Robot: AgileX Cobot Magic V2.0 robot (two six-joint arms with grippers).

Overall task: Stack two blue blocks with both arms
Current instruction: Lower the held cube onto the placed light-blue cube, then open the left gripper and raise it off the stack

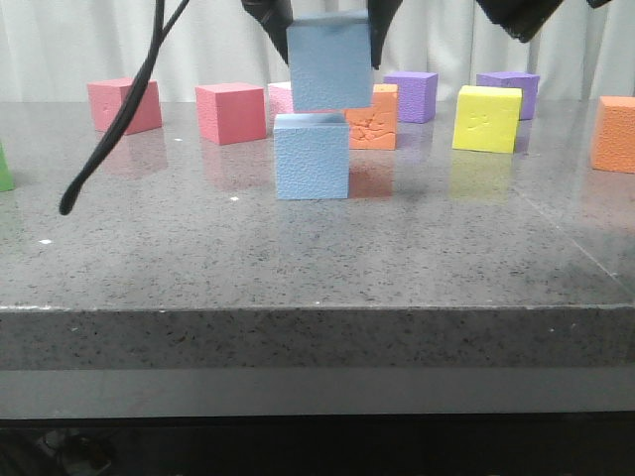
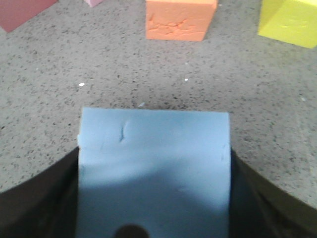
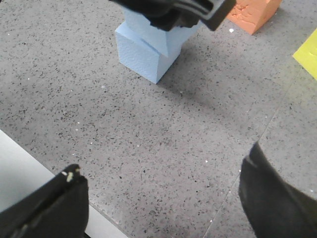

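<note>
One blue block stands on the grey table, near the middle. My left gripper is shut on the second blue block and holds it just above the first one, shifted slightly right; I cannot tell if they touch. In the left wrist view the held block fills the space between the black fingers. My right gripper is open and empty above bare table, off to the side of both blocks. In its view the lower block sits under the left gripper. Part of the right arm shows at the top of the front view.
Behind the blue blocks stand two red cubes, an orange cube, two purple cubes, a yellow cube and another orange cube. A black cable hangs at the left. The table's front edge is near.
</note>
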